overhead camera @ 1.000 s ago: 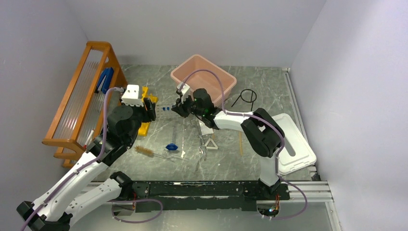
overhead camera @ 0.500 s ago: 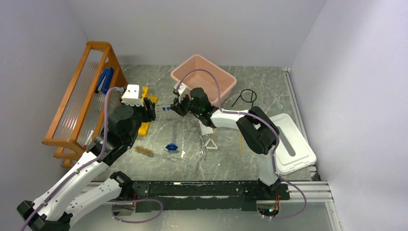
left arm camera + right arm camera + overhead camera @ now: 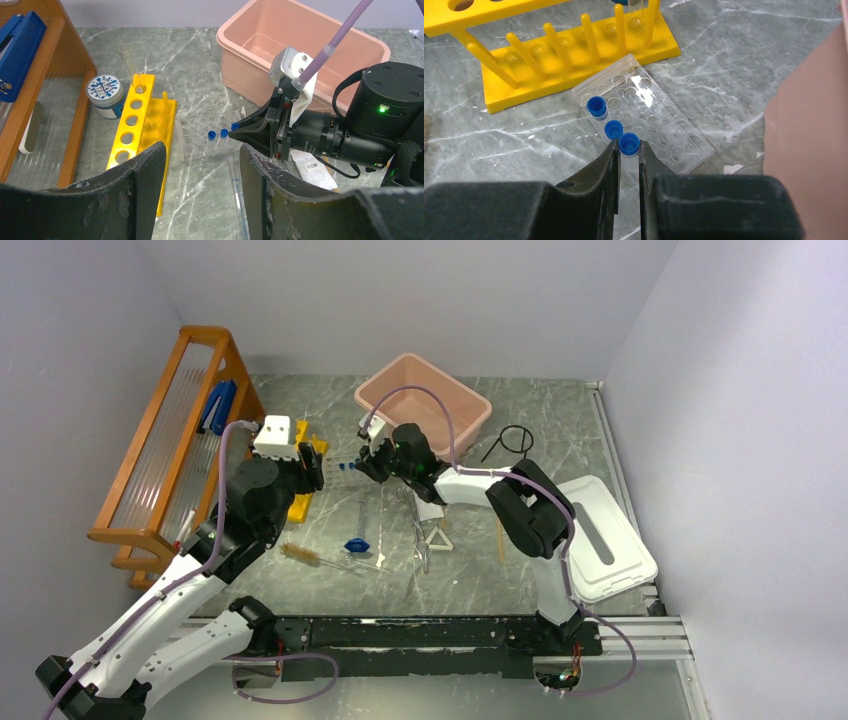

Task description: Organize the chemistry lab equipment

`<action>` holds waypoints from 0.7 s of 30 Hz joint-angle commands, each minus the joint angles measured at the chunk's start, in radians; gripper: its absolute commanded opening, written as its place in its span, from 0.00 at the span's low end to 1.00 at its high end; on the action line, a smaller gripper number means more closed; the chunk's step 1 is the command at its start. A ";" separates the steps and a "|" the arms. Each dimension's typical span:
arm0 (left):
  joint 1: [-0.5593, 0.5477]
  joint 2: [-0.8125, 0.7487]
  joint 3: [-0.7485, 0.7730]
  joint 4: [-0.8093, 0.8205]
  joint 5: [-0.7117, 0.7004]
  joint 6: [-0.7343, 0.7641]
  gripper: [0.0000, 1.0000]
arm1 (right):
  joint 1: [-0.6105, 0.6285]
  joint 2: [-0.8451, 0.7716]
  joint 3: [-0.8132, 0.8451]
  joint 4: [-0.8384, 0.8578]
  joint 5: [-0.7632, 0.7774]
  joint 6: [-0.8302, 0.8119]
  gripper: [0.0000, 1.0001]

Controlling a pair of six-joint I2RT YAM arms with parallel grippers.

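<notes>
Shows the right gripper [image 3: 362,466], closed on a blue-capped tube [image 3: 629,144], displaced slightly toward the upper left of the top view over the last second, in two small steps. Places its fingertips a little farther left in the frame, at the clear well tray [image 3: 659,125]. Shows the right arm's elbow [image 3: 528,515] drawn leftward and a little upward with it, away from the white lid [image 3: 620,555] at lower right, exposing more of that lid's upper-left corner. Shows the loop of the purple cable [image 3: 425,392] shifted leftward across the pink tub [image 3: 475,405] in the upper middle of the frame.
</notes>
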 commanded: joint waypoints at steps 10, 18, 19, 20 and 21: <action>0.002 -0.002 -0.002 0.003 -0.027 -0.001 0.60 | 0.007 0.047 0.046 -0.031 0.010 -0.037 0.20; 0.003 0.004 0.000 0.000 -0.032 -0.004 0.60 | 0.007 0.045 0.049 -0.039 0.016 -0.024 0.35; 0.004 0.004 -0.001 0.000 -0.032 -0.004 0.60 | 0.007 0.042 0.050 -0.042 0.018 -0.017 0.39; 0.004 0.003 -0.002 0.000 -0.032 -0.003 0.60 | 0.008 0.036 0.052 -0.053 0.017 -0.013 0.42; 0.004 0.003 -0.001 0.000 -0.032 -0.004 0.60 | 0.007 0.029 0.060 -0.080 0.011 -0.010 0.45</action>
